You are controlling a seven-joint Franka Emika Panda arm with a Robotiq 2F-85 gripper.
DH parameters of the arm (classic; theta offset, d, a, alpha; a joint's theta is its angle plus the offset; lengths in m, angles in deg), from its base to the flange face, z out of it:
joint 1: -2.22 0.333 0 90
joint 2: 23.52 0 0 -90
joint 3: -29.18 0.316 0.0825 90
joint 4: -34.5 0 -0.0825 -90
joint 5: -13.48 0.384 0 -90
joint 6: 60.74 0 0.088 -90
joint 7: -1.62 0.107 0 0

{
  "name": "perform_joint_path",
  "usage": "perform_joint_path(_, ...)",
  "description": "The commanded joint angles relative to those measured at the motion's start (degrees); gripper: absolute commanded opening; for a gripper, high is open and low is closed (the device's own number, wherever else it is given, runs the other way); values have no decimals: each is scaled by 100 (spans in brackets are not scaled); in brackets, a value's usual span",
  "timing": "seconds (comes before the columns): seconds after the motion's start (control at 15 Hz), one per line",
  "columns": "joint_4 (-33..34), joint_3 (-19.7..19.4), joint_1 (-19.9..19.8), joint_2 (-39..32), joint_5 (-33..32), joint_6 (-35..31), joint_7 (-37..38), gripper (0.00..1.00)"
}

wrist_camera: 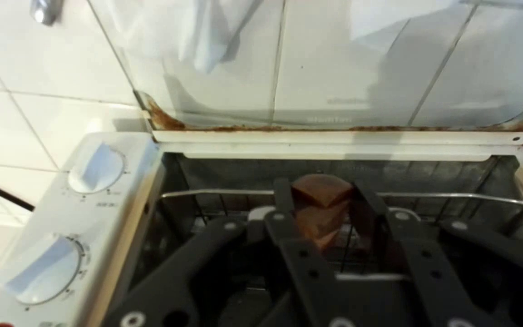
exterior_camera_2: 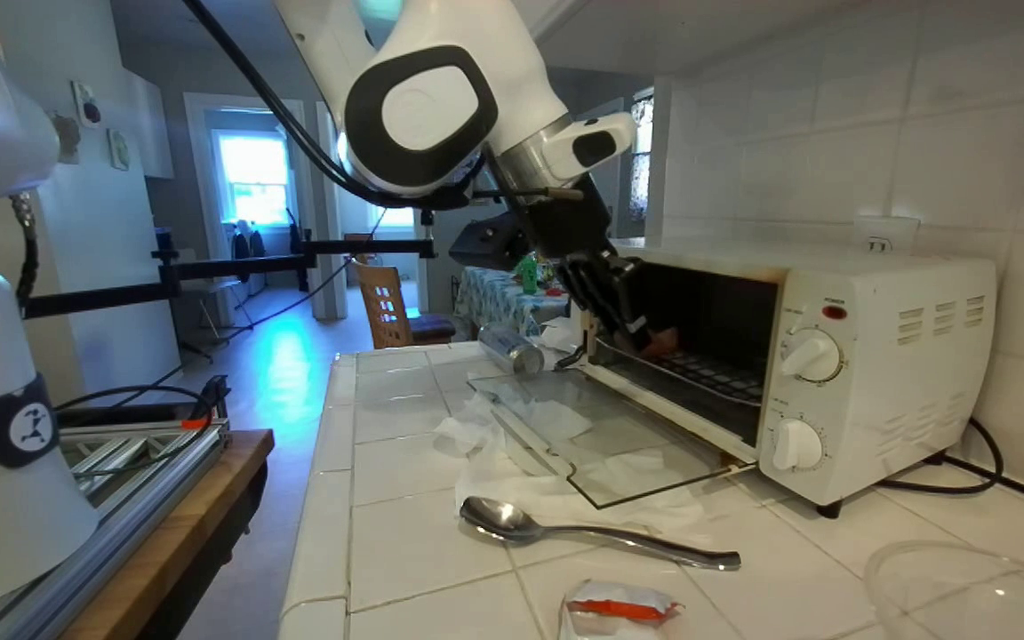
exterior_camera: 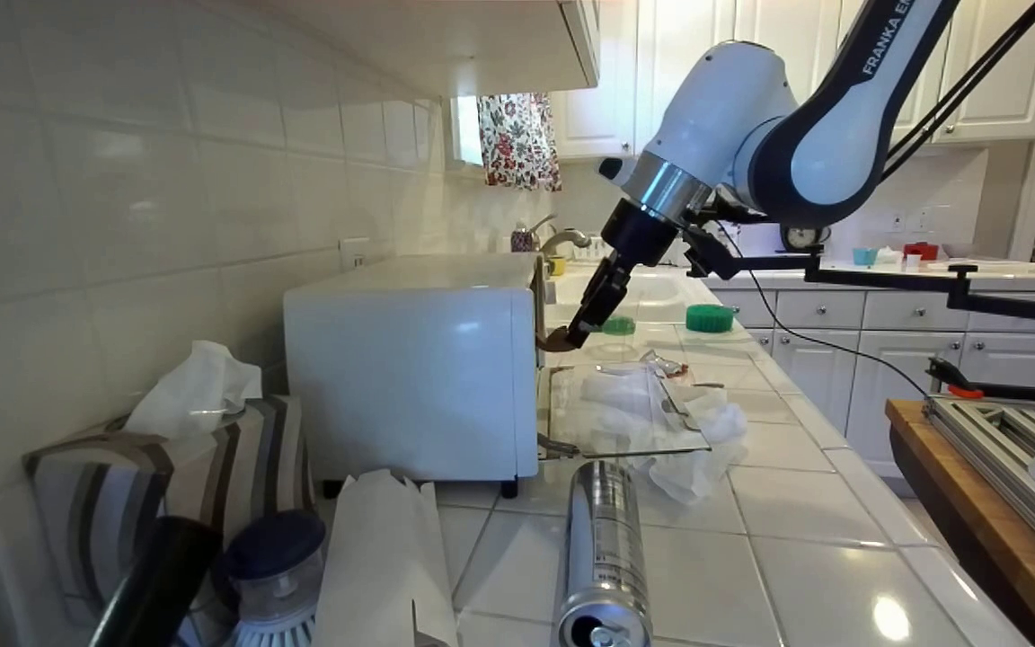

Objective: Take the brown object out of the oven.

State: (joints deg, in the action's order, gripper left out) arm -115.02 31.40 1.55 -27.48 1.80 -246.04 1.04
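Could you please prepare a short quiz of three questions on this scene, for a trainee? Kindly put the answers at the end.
1. True or false: the clear glass door of the white, boxy toaster oven is lowered open.
2. Which lies on the white tiled counter: (a) a yellow plastic fork, (b) a shiny metal spoon, or (c) a wooden ladle?
3. Short answer: in the wrist view, what does the black two-fingered claw hold?

Key: 1. True. 2. (b). 3. The brown curved object.
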Motion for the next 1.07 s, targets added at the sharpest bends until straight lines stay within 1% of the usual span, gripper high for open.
perform_joint_path(0.0,-409,-92,57,530,26,372,172,12)
perform_joint_path(0.2,-589,-83,-91,840,-49,588,448,12)
perform_joint_path(0.4,-683,-90,-381,1009,-127,653,713,12)
perform_joint_path(0.53,-768,-161,-439,998,61,613,744,12)
perform_joint_path(0.8,-861,-224,-919,920,-151,507,1027,12)
perform_joint_path(1.0,-771,-293,-1289,795,-228,434,1084,12)
